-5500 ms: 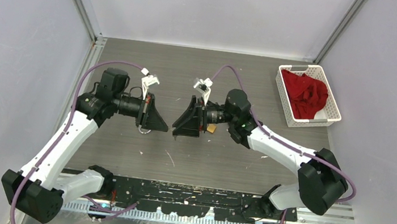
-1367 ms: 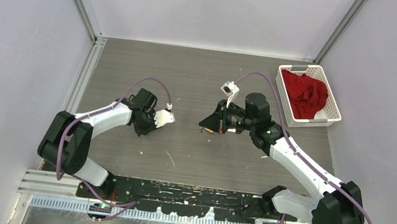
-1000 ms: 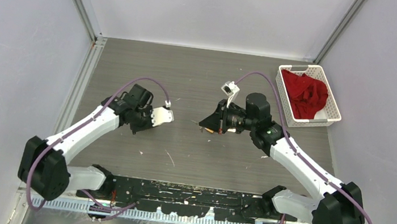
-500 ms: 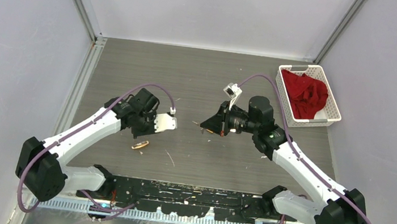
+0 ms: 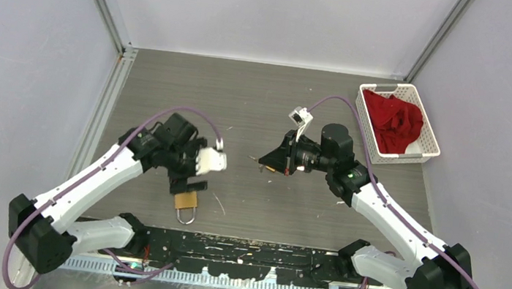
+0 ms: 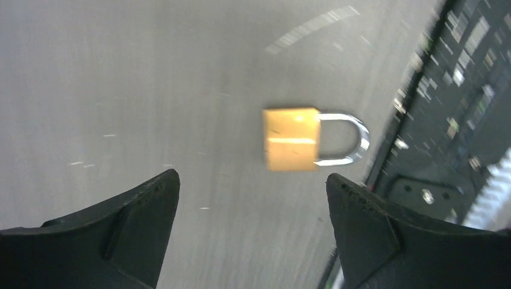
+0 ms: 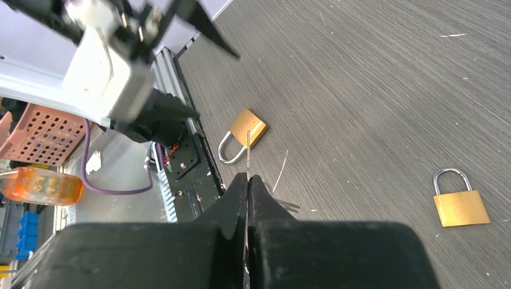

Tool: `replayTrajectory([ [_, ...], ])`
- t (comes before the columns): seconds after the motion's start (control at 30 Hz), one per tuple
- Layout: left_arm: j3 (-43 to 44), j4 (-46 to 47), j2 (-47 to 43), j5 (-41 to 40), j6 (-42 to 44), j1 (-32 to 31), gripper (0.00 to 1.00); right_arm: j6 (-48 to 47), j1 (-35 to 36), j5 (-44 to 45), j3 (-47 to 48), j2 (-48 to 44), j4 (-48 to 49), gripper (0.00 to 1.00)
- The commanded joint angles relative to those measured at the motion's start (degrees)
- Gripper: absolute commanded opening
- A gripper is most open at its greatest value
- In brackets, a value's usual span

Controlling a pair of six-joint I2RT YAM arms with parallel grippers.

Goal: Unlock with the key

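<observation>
The key point(image 7: 247, 150) is a thin silvery blade sticking out of the right gripper point(image 7: 247, 180), whose jaws are clenched tight on it. In the top view this gripper hangs over the table point(image 5: 246, 84) just to the 3 o'clock side of centre, pointing toward 9 o'clock. A brass padlock point(image 5: 186, 201) lies flat on the table at about 7 o'clock from centre. Its steel shackle point(image 5: 185, 216) points toward 6 o'clock, near the black base rail point(image 5: 240, 249). The left gripper point(image 6: 252, 176) hovers just above the padlock, on its 12 o'clock side, and is released. Its two fingers point(image 6: 138, 211) stand wide apart with nothing between them and do not touch the padlock. Any marking on the padlock's face is too blurred to read. The right wrist view shows a second brass padlock point(image 7: 461, 201) lying on the table, well apart from the first. A white basket point(image 5: 430, 142) holding red cloth point(image 5: 394, 121) sits at 2 o'clock.
</observation>
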Motion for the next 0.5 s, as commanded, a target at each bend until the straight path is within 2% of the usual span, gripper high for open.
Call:
replayTrajectory([
  [0.0,-10.74,-7.12,-3.80,7.15,7.97,-1.70,0.91,-0.28,-0.17,0.59,0.29,-1.60,3.14,0.01],
  [0.1,-14.86,-6.57,-4.53,6.86,9.15,-3.22,0.88,-0.27,-0.32,0.79,0.03,-1.30,2.96,0.01],
  [0.47,-20.82,-2.82,-4.00,7.55,7.69,-14.29,0.62,1.05,-0.33,1.99,0.56,-0.51,3.00,0.01],
])
